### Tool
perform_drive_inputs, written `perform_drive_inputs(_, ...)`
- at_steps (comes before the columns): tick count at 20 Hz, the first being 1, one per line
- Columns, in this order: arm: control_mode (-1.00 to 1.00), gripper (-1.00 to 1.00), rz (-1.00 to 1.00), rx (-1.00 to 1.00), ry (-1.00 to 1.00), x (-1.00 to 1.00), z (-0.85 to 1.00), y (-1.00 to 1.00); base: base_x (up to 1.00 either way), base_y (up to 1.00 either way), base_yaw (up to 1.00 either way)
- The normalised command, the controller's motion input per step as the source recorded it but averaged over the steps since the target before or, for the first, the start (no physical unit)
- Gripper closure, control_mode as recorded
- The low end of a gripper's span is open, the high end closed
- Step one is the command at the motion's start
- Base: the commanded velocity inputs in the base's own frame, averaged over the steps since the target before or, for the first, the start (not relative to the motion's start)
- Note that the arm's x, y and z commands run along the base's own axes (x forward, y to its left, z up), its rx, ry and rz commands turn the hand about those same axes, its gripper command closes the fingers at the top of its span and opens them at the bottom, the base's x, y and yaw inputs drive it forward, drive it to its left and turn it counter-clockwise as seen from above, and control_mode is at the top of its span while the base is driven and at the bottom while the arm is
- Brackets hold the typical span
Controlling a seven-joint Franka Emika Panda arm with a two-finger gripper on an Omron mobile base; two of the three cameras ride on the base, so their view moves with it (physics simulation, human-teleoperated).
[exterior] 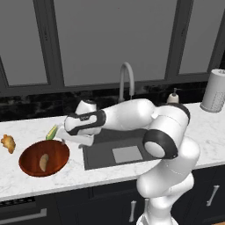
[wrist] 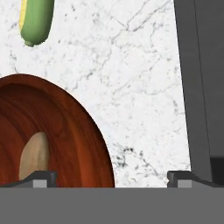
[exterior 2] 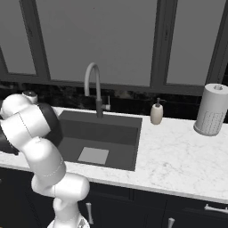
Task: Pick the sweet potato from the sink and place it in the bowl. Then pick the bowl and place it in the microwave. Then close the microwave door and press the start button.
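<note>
One sweet potato (exterior: 44, 162) is lying inside the bowl (exterior: 26, 154) near the counter's (exterior: 74, 173) front edge, left of the sink (exterior: 103, 154). The gripper (wrist: 112, 177) is hovering over the bowl's right rim, fingers spread wide, gripping nothing.

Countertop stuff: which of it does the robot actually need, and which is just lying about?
Needed for the job:
- sweet potato, already lying in the bowl
- sink
- end effector, open beside the bowl's rim

Just lying about:
- knobby golden-brown lump
- green stalk
- soap bottle
- paper towel roll
</note>
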Motion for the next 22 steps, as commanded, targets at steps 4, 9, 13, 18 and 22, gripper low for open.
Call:
perform_drive_inputs(4, -1.0, -1.0, 0.0, 0.0, 0.0, 0.14, -0.32, 0.25, 0.0, 0.0, 0.0)
perform_drive_inputs(9, -1.0, -1.0, 0.0, 0.0, 0.0, 0.01, -0.3, 0.21, 0.0, 0.0, 0.0)
perform_drive_inputs(13, -1.0, -1.0, 0.03, 0.0, -0.01, 0.02, -0.23, 0.09, 0.0, 0.0, 0.0)
perform_drive_inputs(18, -1.0, 1.0, 0.01, 0.0, -0.02, 0.0, -0.2, 0.28, 0.0, 0.0, 0.0)
perform_drive_inputs(22, -1.0, 1.0, 0.01, 0.0, 0.0, 0.0, -0.06, 0.14, 0.0, 0.0, 0.0)
